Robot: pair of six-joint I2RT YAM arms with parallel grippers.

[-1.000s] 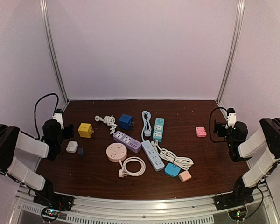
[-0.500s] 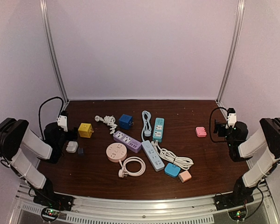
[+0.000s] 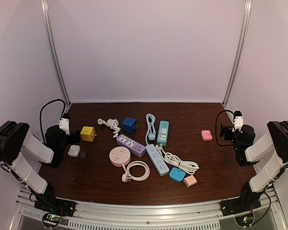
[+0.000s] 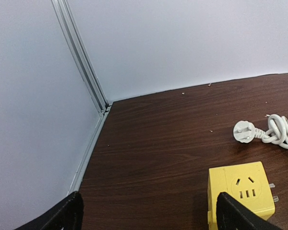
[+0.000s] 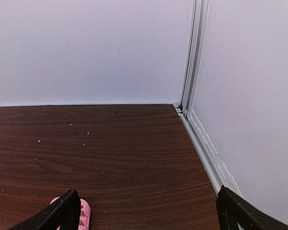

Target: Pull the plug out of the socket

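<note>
Left wrist: yellow cube socket (image 4: 239, 189) just beside right claw, maybe touching.

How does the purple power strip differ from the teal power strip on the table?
Colour: the purple power strip is lilac, the teal power strip blue-green. Pose: the purple one lies slanted; the teal one points almost straight toward the back wall. Place: the purple one sits left of the teal one. Both are oblong, lie flat, outlets up.

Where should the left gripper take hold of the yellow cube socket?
Grip the yellow cube across its flat near and far faces, coming from above. Avoid its right side, where metal pins stick out. The open left gripper looks wide enough.
</note>
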